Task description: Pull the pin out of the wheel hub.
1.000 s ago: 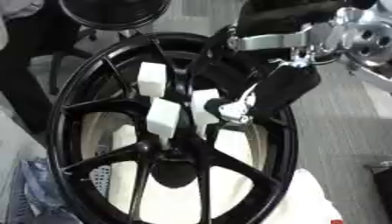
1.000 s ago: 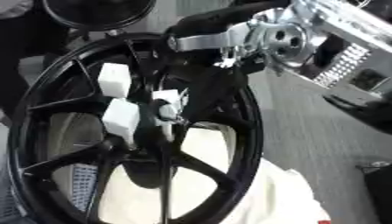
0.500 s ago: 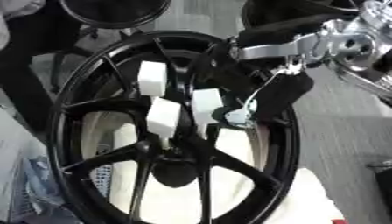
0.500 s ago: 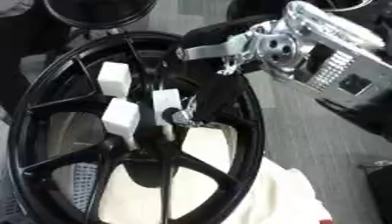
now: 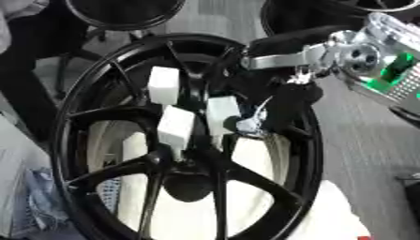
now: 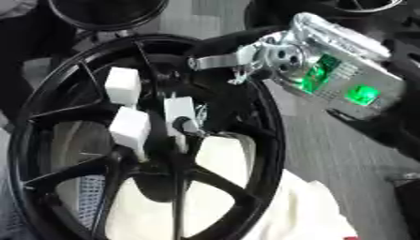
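Observation:
A large black spoked wheel (image 5: 98, 93) lies tilted before me. Three white block-shaped pins stand at its hub: one upper left (image 5: 162, 84), one below it (image 5: 175, 125), one to the right (image 5: 220, 111). My right hand (image 5: 287, 101), black, comes down from the upper right. Its fingertips (image 5: 248, 124) are curled at the right side of the right-hand pin. The silver forearm (image 6: 336, 75) with green lights hangs over the rim's upper right. My left hand shows in neither view.
A white cloth (image 5: 332, 213) lies under the wheel's lower right. Another dark round rim (image 5: 123, 9) stands at the top. Grey floor (image 5: 369, 140) runs along the right. A bluish bundle (image 5: 33, 201) sits at the lower left.
My right forearm has swung in over the rim and rolled, so its green-lit panel now faces up. The hand stays at the right-hand pin. The view has shifted slightly.

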Controlling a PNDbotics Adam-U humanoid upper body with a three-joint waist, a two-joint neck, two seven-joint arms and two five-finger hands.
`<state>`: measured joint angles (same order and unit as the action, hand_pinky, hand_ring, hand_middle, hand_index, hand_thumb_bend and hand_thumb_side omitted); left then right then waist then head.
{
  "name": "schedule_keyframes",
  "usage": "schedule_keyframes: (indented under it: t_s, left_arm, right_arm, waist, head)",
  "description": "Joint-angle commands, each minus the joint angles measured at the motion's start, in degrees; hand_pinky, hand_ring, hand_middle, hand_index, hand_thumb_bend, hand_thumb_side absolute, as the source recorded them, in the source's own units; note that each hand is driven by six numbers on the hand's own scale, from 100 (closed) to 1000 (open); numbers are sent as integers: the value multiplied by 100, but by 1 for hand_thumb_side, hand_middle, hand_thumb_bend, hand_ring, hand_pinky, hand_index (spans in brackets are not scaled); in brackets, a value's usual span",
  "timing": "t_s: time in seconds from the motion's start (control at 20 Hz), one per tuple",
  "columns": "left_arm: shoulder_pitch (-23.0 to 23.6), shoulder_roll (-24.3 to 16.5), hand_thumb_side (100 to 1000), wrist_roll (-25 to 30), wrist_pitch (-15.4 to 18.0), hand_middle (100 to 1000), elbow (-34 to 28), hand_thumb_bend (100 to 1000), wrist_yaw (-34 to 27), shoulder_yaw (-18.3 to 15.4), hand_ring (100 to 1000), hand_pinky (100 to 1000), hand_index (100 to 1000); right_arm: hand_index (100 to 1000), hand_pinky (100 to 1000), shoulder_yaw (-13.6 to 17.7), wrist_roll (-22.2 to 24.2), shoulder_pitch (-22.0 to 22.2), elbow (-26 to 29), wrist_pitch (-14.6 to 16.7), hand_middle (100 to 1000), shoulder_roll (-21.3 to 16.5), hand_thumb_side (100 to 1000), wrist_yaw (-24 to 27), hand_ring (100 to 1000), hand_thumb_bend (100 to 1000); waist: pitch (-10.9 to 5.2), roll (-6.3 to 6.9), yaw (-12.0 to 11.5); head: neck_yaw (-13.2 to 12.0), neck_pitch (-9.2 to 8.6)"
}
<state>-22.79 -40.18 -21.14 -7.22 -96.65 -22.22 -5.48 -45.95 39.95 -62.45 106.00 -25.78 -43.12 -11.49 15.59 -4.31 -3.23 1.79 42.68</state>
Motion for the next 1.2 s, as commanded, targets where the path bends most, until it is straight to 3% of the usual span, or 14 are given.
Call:
schedule_keyframes:
  t_s: [0.05,0.5,0.85,1.2]
  left_arm:
    - [-93,-90,517,4,1,866,-51,620,-40,-36,868,798,903]
    - [-112,-69,517,5,0,867,-61,613,-54,-36,868,799,903]
    - [-113,-48,517,4,-10,864,-65,608,-61,-36,868,799,901]
    - [-100,-38,517,-18,-29,864,-61,605,-58,-48,869,800,897]
  right_arm:
    - [869,902,36,45,-63,-40,14,850,-48,496,-5,899,260]
    - [860,898,-32,110,-34,-196,81,831,58,443,-133,884,281]
    - [774,883,-61,40,-36,-307,77,689,191,397,-198,812,237]
    - [633,855,-16,-608,-57,-163,-241,525,219,383,204,725,100]
  waist:
    - [-82,50,-15]
    - [-61,48,-37]
    - [-46,60,-60]
    - [-49,52,-55]
  head:
    - [9,-65]
    - [15,-84]
    - [33,-110]
    - [30,-113]
